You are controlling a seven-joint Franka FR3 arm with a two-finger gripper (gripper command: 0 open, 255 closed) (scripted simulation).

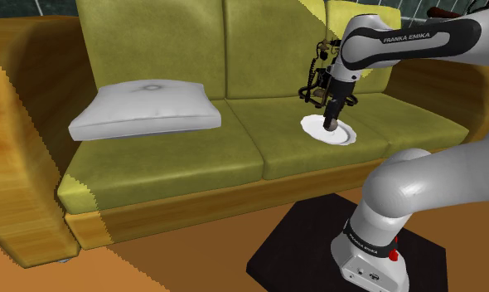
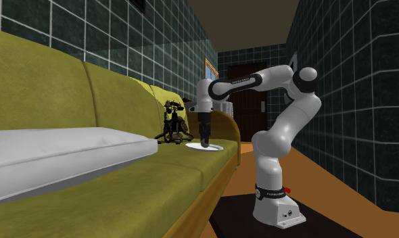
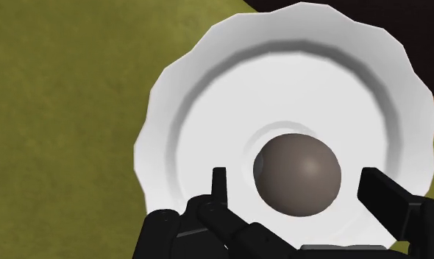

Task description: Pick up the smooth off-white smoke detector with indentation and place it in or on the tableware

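Resting on the olive sofa (image 1: 259, 149), a white pillow (image 1: 143, 108) lies well to the shoulder view's left of the scalloped white plate (image 3: 179, 96). At the plate's centre sits the round grey-brown smoke detector (image 3: 296, 165), between the spread fingers of the gripper (image 3: 296, 182), which stand clear of it and hold nothing.
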